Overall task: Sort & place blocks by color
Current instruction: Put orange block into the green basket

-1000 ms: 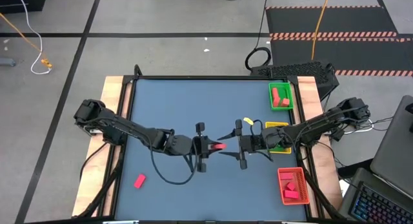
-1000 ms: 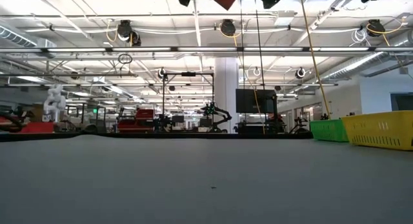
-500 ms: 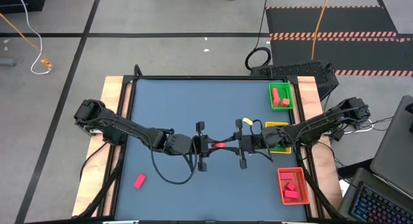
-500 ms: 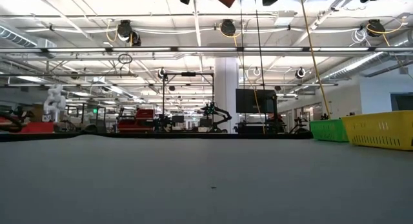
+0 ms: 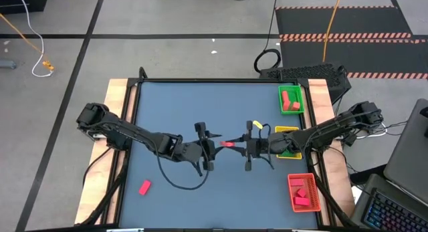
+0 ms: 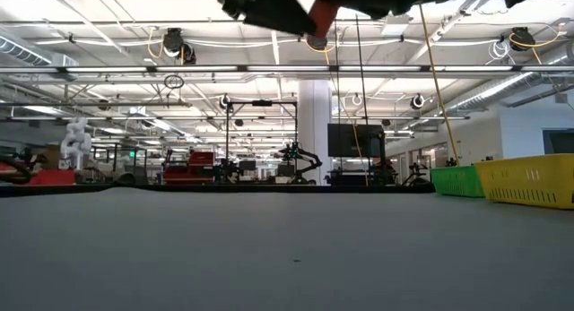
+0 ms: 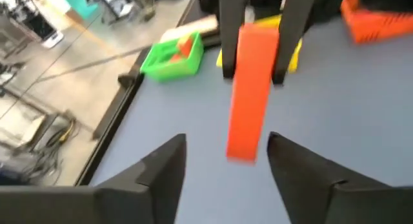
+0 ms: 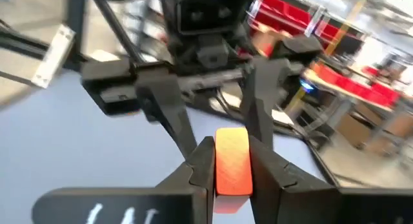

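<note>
Big lab hall (image 6: 296,123), ceiling striplights (image 6: 108,69)

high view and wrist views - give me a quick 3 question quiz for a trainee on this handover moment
1. True or false: the right gripper is shut on the red block.
2. The left gripper is: A) open, B) shut on the block, C) resting on a tray.
3. Fill in: the loose pink block lies on the ____.

Key: 1 true; 2 A; 3 table
</note>
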You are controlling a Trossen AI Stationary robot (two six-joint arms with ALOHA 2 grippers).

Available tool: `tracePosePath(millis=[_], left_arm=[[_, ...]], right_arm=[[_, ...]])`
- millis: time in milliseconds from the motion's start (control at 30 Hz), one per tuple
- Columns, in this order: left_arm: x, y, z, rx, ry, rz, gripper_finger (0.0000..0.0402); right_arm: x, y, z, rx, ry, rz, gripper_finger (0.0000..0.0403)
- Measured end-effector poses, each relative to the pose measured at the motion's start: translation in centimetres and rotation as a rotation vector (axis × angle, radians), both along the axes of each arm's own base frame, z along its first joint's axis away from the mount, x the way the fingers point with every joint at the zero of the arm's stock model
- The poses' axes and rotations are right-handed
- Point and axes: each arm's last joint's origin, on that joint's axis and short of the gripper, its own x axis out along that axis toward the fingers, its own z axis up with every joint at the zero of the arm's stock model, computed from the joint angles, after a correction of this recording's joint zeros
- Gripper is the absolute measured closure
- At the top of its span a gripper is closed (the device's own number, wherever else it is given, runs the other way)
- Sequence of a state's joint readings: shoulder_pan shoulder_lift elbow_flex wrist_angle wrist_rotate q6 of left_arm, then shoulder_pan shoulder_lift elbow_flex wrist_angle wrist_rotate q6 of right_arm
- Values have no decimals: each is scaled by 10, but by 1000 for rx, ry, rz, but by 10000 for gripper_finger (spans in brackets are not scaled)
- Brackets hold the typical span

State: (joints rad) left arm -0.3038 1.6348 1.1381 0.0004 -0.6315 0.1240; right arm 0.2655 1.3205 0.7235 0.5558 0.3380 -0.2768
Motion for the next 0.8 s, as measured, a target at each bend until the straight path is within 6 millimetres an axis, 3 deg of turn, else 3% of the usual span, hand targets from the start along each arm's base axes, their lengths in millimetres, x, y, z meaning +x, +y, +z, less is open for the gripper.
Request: tracePosePath(millis=[133, 300, 567, 800], left_arm=[[-5, 2, -8, 12, 90, 21, 146], [-9, 3, -14, -1, 147, 41, 118], [-10, 3, -15, -36, 148, 50, 112], [-12, -1, -16, -35, 163, 39, 112]], right_arm=[[-2, -7, -7, -37, 70, -187, 356], [-7, -33, -21, -94, 190, -558, 356], [-26, -118, -30, -7, 338, -916, 356], [-70, -188, -38, 160, 505, -1143, 356]])
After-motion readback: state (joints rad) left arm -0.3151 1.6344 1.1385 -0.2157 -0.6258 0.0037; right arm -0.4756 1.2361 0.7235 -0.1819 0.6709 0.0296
